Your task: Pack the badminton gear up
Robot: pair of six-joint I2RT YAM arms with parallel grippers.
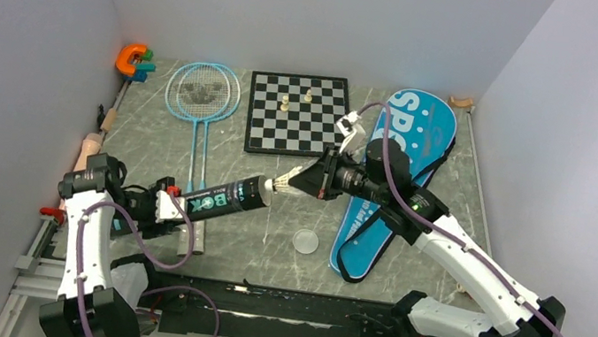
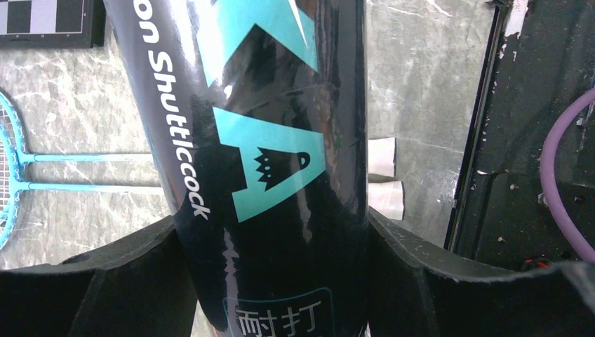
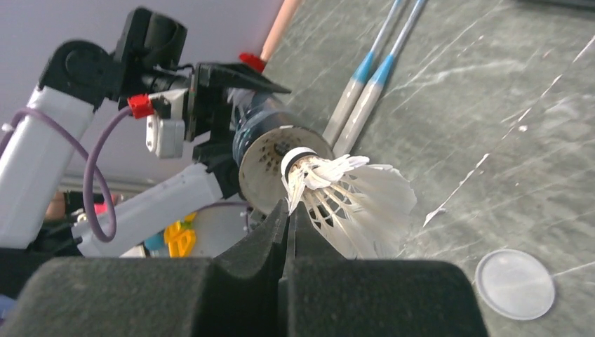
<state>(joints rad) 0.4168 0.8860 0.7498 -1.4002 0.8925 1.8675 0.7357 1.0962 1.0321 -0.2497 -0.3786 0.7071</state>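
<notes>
left gripper (image 1: 175, 206) clenched on the tube (image 1: 224, 198); in the left wrist view both fingers (image 2: 105, 281) press the tube's (image 2: 273, 140) black lettered wall from either side, grip near the closed end. the tube is held off the table (image 1: 265, 253) toward the near left corner, tilted with the mouth end higher, open mouth pointing to the table centre; it crosses above the racket handles. right gripper (image 1: 311, 181) is closed on a shuttlecock (image 1: 284, 186) and meets the tube mouth-on over the middle of the table. in the right wrist view the right gripper's (image 3: 288, 232) pads pinch the edge of the feather skirt; the shuttlecock (image 3: 351, 200) points cork first at the tube (image 3: 270, 165), cork at the rim of the mouth. cannot tell whether the cork is inside yet. a clear round disc (image 1: 305, 241) lies flat near the middle of the near edge, apart from both grippers. two rackets (image 1: 196, 144) lie side by side on the left half, heads toward the far edge, handles toward the near edge. the bag (image 1: 419, 119) lies on the right half, wide end by the far right corner, partly under the right arm. chessboard (image 1: 296, 114) at the middle of the far edge, two pale pieces (image 1: 284, 104) on it. orange toy (image 1: 131, 58) in the far left corner.
</notes>
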